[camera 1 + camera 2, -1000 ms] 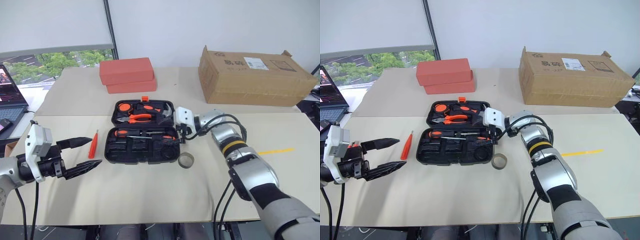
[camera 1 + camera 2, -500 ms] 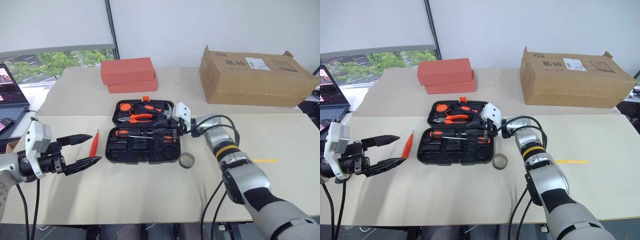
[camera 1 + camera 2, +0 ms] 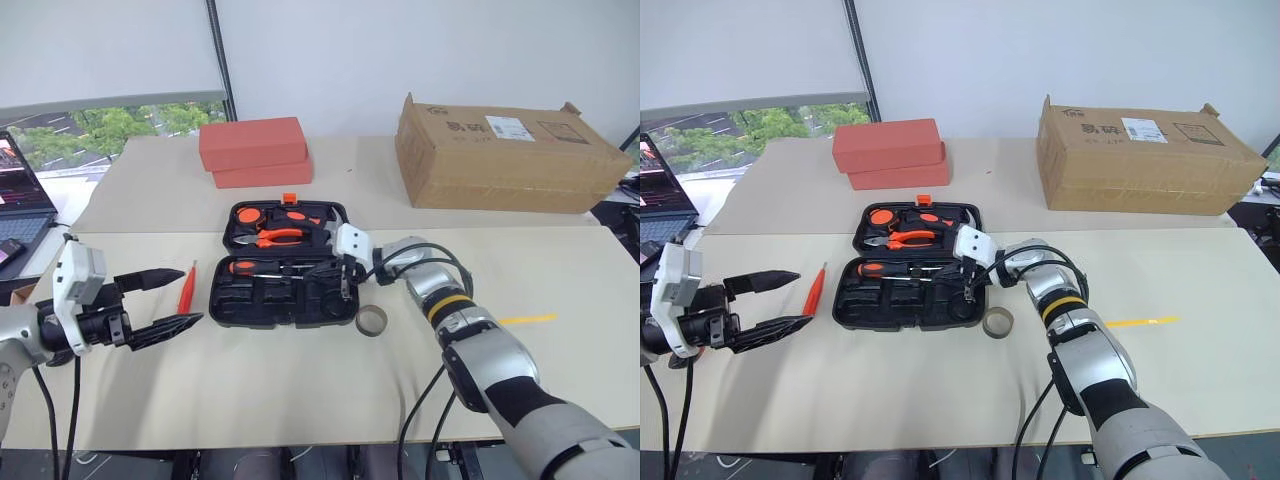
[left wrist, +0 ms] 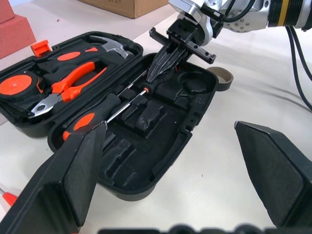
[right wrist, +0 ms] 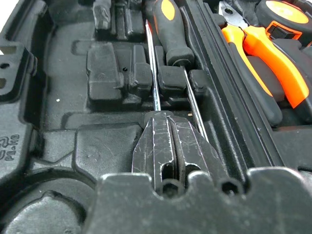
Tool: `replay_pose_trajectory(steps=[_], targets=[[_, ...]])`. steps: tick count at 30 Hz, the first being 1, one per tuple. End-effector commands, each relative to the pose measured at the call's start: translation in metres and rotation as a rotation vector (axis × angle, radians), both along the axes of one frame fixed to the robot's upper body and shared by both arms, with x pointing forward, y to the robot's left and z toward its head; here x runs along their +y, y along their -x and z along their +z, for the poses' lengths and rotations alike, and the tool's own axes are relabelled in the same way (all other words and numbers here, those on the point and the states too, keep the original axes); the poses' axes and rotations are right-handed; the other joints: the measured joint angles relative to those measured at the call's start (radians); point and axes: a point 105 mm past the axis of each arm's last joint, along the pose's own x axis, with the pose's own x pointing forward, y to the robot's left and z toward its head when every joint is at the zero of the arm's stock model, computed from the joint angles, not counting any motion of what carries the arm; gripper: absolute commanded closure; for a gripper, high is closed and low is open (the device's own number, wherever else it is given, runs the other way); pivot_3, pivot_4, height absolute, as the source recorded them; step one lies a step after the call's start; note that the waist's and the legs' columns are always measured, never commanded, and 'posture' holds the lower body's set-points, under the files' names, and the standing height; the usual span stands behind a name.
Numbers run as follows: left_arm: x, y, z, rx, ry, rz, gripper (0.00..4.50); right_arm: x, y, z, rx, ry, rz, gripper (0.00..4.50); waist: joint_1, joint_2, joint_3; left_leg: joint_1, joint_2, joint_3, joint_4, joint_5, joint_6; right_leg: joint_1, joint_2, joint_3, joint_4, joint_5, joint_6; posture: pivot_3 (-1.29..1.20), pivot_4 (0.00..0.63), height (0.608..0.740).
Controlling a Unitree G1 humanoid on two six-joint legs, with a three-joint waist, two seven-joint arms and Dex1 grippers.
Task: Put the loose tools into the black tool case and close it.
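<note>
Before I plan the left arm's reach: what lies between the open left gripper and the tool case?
The small orange screwdriver lies on the table between the left gripper and the tool case, as the head views show.

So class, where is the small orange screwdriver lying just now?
In the head views the orange screwdriver lies on the table, just left of the open case and beside the open left gripper.

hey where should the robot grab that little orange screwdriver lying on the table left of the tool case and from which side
Take the small orange screwdriver around the middle of its handle, coming from above. It lies flat on the table, clear of the black tool case, so a claw can straddle it across its narrow width. The open left claw is nearest; the right claw is shut inside the case.
</note>
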Motion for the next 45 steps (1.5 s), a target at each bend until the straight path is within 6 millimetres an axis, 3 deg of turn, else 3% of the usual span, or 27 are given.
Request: replay_pose_trajectory(steps=[1, 3, 6, 9, 10, 14, 16, 22, 26, 32, 41, 42, 43, 45], targets=[[0.002, 0.001, 0.009, -0.052, -0.030, 0.006, 0.00, -0.007, 0.008, -0.033, 0.025, 0.141, 0.012, 4.45, -0.001, 0.000, 0.000, 0.000, 0.000, 0.000, 0.000, 0.000, 0.000, 0.000, 0.000, 0.000, 0.000, 0.000, 0.000, 0.00, 0.150, 0.712], [0.003, 0.000, 0.009, -0.056, -0.024, 0.021, 0.00, -0.004, 0.006, -0.029, 0.008, 0.115, -0.003, 4.45, -0.001, 0.000, 0.000, 0.001, 0.000, 0.000, -0.001, 0.000, -0.001, 0.000, 0.000, 0.000, 0.000, 0.000, 0.000, 0.00, 0.150, 0.712], [0.005, -0.002, 0.004, -0.046, -0.009, 0.059, 0.00, 0.001, -0.001, -0.008, -0.011, 0.004, -0.029, 4.45, -0.002, 0.000, 0.000, 0.001, 0.000, 0.000, -0.001, 0.001, -0.002, 0.000, 0.000, 0.000, 0.001, 0.000, -0.001, 0.00, 0.150, 0.712], [0.013, -0.010, -0.013, -0.035, -0.054, 0.207, 0.00, 0.003, -0.001, 0.029, -0.020, -0.193, -0.001, 4.45, -0.001, 0.000, 0.000, 0.000, 0.000, 0.000, -0.001, 0.001, -0.002, -0.001, 0.000, 0.000, 0.000, 0.001, -0.002, 0.00, 0.150, 0.712], [0.014, -0.012, -0.016, -0.031, -0.056, 0.246, 0.00, 0.002, -0.001, 0.037, -0.021, -0.238, 0.003, 3.89, 0.000, 0.000, 0.000, 0.000, 0.000, 0.000, -0.001, 0.001, -0.002, -0.001, 0.000, 0.001, 0.000, 0.001, -0.002, 0.00, 0.150, 0.712], [0.027, -0.026, -0.019, -0.090, -0.005, 0.516, 0.00, -0.010, 0.005, 0.070, -0.037, -0.386, 0.053, 2.61, 0.004, 0.000, 0.001, -0.005, 0.000, -0.002, -0.001, 0.002, 0.000, -0.003, -0.001, 0.001, -0.001, 0.001, -0.002, 0.00, 0.150, 0.712], [0.028, -0.029, -0.031, -0.088, 0.001, 0.654, 0.00, -0.025, 0.009, 0.083, -0.047, -0.423, 0.069, 1.89, 0.005, 0.000, 0.001, -0.006, 0.000, -0.004, -0.001, 0.001, 0.001, -0.003, -0.002, 0.000, -0.002, 0.001, -0.002, 0.00, 0.150, 0.712], [0.016, -0.035, -0.070, 0.004, -0.115, 0.881, 0.00, -0.058, 0.023, 0.095, -0.028, -0.410, 0.110, 0.03, 0.019, 0.000, 0.000, -0.006, -0.001, -0.005, -0.002, -0.001, 0.004, -0.001, -0.005, -0.001, -0.004, 0.001, -0.002, 0.00, 0.150, 0.712], [0.013, -0.041, -0.079, 0.036, -0.101, 1.014, 0.00, -0.071, 0.034, 0.097, -0.007, -0.368, 0.146, 0.03, 0.028, 0.000, 0.001, -0.006, -0.001, -0.005, -0.003, 0.000, 0.004, -0.002, -0.004, -0.001, -0.003, 0.001, -0.002, 0.00, 0.150, 0.712], [0.006, -0.050, -0.094, 0.084, -0.142, 1.040, 0.00, -0.073, 0.056, 0.103, 0.051, -0.343, 0.222, 0.03, 0.032, 0.000, 0.001, -0.005, 0.000, -0.005, -0.004, 0.000, 0.004, -0.002, -0.003, -0.001, -0.003, 0.001, -0.002, 0.00, 0.150, 0.712], [0.002, -0.074, -0.100, 0.126, -0.051, 1.041, 0.00, -0.074, 0.054, 0.108, 0.012, -0.361, 0.168, 0.03, 0.038, 0.000, 0.001, -0.005, -0.001, -0.005, -0.002, -0.002, 0.007, -0.001, -0.005, -0.003, -0.003, 0.001, -0.002, 0.00, 0.150, 0.712], [0.002, -0.075, -0.101, 0.131, -0.041, 1.041, 0.52, -0.074, 0.054, 0.110, 0.006, -0.370, 0.163, 0.00, 0.039, 0.000, 0.001, -0.006, -0.001, -0.005, -0.002, -0.002, 0.006, -0.001, -0.005, -0.003, -0.003, 0.001, -0.002, 0.00, 0.150, 0.712], [0.003, -0.074, -0.101, 0.135, -0.036, 1.045, 0.65, -0.075, 0.054, 0.111, 0.001, -0.377, 0.160, 0.00, 0.040, 0.000, 0.001, -0.006, -0.001, -0.004, -0.002, 0.000, 0.004, -0.001, -0.005, -0.003, -0.003, 0.001, -0.002, 0.00, 0.150, 0.712], [0.008, -0.072, -0.104, 0.140, -0.036, 1.058, 1.36, -0.075, 0.054, 0.114, -0.002, -0.390, 0.157, 0.00, 0.040, 0.000, 0.001, -0.006, -0.001, -0.004, -0.002, 0.000, 0.004, -0.001, -0.005, -0.003, -0.003, 0.001, -0.002, 0.00, 0.150, 0.712]])
